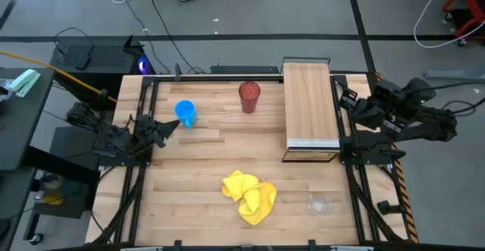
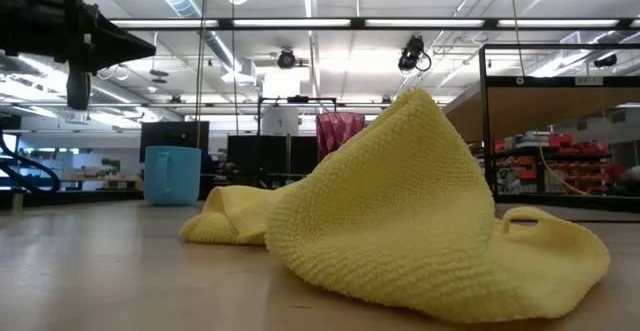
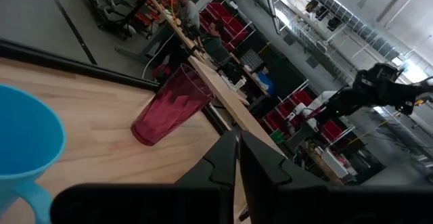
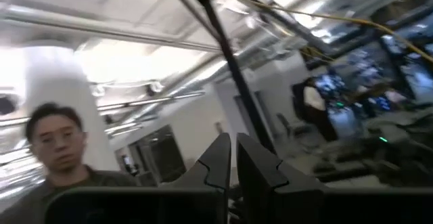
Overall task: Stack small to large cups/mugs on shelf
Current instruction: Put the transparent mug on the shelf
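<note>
The blue mug (image 1: 186, 113) stands upright on the tabletop at the far left; it also shows in the low view (image 2: 172, 175) and the left wrist view (image 3: 27, 149). The dark red tumbler (image 1: 249, 97) stands upright near the far edge, just left of the light-wood shelf (image 1: 311, 103). The small clear cup (image 1: 320, 204) stands near the front right. My left gripper (image 1: 173, 125) is shut and empty, just on the near side of the blue mug, its shut fingers plain in its wrist view (image 3: 237, 146). My right gripper (image 4: 233, 153) is shut and empty, raised by the shelf's right side (image 1: 345, 98).
A crumpled yellow cloth (image 1: 248, 196) lies at the front middle of the table and fills much of the low view (image 2: 400, 211), hiding part of the tumbler (image 2: 340, 131). The shelf stands on a black frame (image 2: 485, 121). A person shows in the right wrist view (image 4: 57, 156), beyond the table.
</note>
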Controlling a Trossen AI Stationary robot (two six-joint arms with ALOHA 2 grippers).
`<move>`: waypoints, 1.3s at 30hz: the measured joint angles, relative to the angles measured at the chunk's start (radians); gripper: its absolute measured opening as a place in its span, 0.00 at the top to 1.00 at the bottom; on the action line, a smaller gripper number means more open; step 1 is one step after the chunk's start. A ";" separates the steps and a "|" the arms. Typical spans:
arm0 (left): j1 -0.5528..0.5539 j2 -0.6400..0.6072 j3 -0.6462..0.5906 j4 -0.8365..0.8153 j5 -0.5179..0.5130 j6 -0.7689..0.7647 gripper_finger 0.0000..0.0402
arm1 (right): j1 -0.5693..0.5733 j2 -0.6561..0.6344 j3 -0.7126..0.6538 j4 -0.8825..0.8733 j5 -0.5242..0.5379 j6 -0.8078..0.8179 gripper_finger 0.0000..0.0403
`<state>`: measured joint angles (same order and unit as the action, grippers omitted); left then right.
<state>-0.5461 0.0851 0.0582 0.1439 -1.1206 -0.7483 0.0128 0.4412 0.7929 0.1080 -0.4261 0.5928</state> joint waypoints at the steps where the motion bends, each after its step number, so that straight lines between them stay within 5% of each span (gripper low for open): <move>1: 0.000 0.000 0.000 -0.004 0.000 -0.001 0.93 | 0.030 0.000 0.000 0.000 0.002 -0.016 0.92; 15: 0.000 0.000 0.000 -0.014 0.000 -0.001 0.95 | 0.494 0.010 -0.081 -0.002 -0.001 -0.155 0.92; 24: -0.001 0.000 0.000 -0.016 0.031 -0.023 0.93 | 0.672 0.010 -0.159 -0.003 0.123 -0.148 0.92; 39: 0.000 0.000 0.000 -0.016 0.086 -0.027 0.92 | 0.884 0.094 -0.244 -0.122 0.512 0.559 0.92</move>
<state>-0.5465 0.0849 0.0582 0.1284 -1.0344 -0.7750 0.8964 0.5350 0.5488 -0.0141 0.0860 1.1518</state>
